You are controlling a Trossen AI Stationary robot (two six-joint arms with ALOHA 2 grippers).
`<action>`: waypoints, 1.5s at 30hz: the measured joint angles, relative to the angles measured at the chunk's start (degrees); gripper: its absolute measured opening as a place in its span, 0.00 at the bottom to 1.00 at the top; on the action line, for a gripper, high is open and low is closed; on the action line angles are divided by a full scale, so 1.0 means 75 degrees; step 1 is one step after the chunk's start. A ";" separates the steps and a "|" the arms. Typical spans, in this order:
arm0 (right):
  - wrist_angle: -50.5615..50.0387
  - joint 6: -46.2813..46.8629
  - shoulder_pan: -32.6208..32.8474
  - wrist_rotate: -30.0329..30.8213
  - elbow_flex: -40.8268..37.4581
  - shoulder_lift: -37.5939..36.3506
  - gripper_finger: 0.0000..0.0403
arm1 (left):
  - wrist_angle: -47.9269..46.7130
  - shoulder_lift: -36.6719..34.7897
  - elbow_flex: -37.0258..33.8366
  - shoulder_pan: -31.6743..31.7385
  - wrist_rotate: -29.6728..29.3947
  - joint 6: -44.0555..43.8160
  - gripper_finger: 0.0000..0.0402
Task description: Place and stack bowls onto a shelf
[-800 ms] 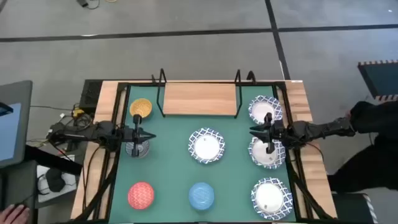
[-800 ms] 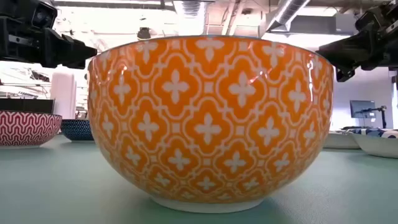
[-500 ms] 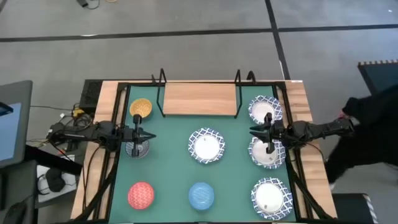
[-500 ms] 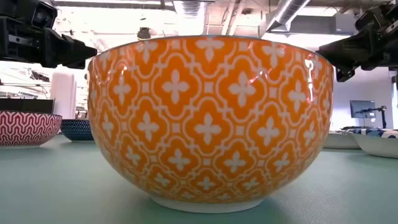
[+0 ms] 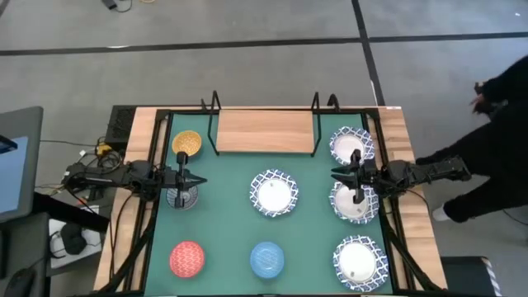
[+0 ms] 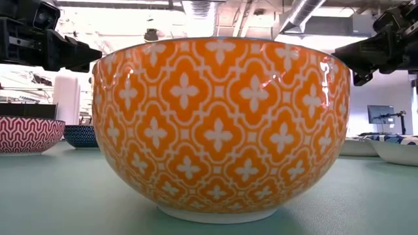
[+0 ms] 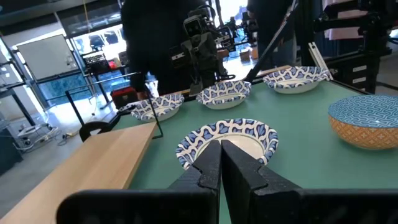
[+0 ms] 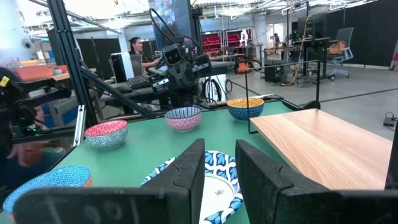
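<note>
The shelf [image 5: 264,132], a light-wood plank on black wire frames, stands at the far edge of the green mat. A yellow bowl [image 5: 187,143] sits left of it, and the blue bowl fills the low view [image 6: 221,127]. A grey bowl [image 5: 182,195], a red bowl [image 5: 187,257] and a blue bowl [image 5: 267,258] rest on the mat. So do several white blue-rimmed bowls, one in the middle [image 5: 274,194] and three down the right side. My left gripper [image 5: 201,179] hovers shut above the grey bowl. My right gripper [image 5: 334,174] hovers open above the middle right white bowl [image 5: 353,202].
A black frame rail [image 5: 157,190] borders the mat on each side. Bare mat [image 5: 227,223] lies between the bowls. A person in dark clothes [image 5: 495,165] stands beyond the table's right edge. The shelf plank [image 8: 323,146] holds nothing.
Both arms and all bowls have kept still. The person beyond the table's right edge has shifted toward the far side.
</note>
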 joint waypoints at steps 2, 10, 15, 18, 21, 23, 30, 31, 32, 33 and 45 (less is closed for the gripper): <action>0.0000 0.0000 0.0001 -0.0001 0.0001 -0.0002 0.29 | -0.0001 0.0000 0.0000 0.0000 0.0001 -0.0001 0.00; -0.0002 -0.0002 0.0001 -0.0001 0.0001 -0.0002 0.29 | 0.0001 -0.0001 -0.0001 0.0002 0.0002 -0.0002 0.00; -0.0003 -0.0001 0.0001 0.0001 -0.0001 -0.0002 0.29 | -0.0001 0.0002 0.0001 0.0002 0.0000 0.0000 0.00; -0.0003 -0.0001 0.0001 0.0000 0.0000 -0.0002 0.29 | -0.0001 -0.0001 -0.0002 0.0002 0.0001 0.0000 0.00; 0.0000 -0.0001 0.0002 -0.0001 0.0001 -0.0002 0.29 | 0.0000 0.0000 0.0001 0.0001 0.0003 0.0000 0.00; -0.0001 -0.0002 0.0001 -0.0001 -0.0001 -0.0001 0.29 | 0.0002 0.0002 0.0001 -0.0001 0.0003 0.0000 0.00; -0.0001 -0.0002 0.0000 0.0002 0.0000 -0.0001 0.29 | 0.0001 0.0002 -0.0001 0.0001 0.0006 -0.0576 0.00; -0.0001 -0.0002 0.0002 0.0000 0.0001 -0.0002 0.29 | 0.0002 0.0001 0.0001 -0.0001 0.0005 -0.0780 0.00; -0.0003 -0.0002 0.0002 -0.0001 0.0002 -0.0001 0.29 | 0.0024 0.0002 -0.0002 -0.0001 -0.0006 -0.0910 0.00; -0.0002 -0.0002 0.0002 -0.0001 0.0000 -0.0002 0.29 | 0.0091 0.0002 0.0000 0.0002 -0.0049 -0.0971 0.00; 0.0544 0.0197 -0.0003 0.0010 -0.0001 0.0006 0.29 | 0.0579 0.0000 0.0024 0.0006 -0.2341 -0.2178 0.00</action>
